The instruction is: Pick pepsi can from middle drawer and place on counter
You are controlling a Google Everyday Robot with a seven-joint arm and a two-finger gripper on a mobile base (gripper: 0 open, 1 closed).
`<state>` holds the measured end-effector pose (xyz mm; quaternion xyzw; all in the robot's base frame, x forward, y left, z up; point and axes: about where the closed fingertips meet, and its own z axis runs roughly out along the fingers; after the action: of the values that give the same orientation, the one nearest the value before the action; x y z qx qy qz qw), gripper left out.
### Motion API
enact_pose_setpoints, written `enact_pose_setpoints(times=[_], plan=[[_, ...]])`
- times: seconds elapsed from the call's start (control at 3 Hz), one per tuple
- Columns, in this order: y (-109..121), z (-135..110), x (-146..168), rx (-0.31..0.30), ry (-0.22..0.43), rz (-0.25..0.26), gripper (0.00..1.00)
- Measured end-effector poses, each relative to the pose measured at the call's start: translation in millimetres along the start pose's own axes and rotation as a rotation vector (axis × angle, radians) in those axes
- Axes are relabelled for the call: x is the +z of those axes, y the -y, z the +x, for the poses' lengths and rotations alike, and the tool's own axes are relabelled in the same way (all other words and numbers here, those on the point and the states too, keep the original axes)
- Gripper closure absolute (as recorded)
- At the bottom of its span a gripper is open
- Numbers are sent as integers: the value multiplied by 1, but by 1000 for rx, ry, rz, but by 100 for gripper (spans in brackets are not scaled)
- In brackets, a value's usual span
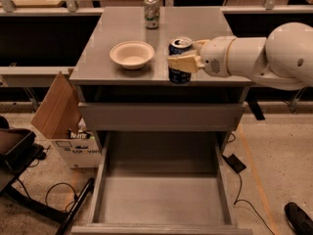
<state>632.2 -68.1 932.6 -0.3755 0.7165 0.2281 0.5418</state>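
Observation:
The pepsi can (179,47), dark blue with a silver top, is upright over the front part of the counter (107,48), right of its middle. My gripper (185,61) reaches in from the right and is shut on the can, its tan fingers (182,62) around the can's middle. I cannot tell whether the can's base touches the counter. The middle drawer (161,199) is pulled out below, its grey floor bare.
A cream bowl (132,54) sits on the counter left of the can. A green-and-white can (152,11) stands at the counter's back edge. A cardboard box (61,121) stands on the floor left of the cabinet. Cables lie on the floor at both sides.

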Motion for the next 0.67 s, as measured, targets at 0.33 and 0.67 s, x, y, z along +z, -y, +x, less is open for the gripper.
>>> enact_pose_setpoints(times=[0.33,0.67], plan=[[10,-8,1,0,5,15,100],[46,-40,1,13,32,89,100]])
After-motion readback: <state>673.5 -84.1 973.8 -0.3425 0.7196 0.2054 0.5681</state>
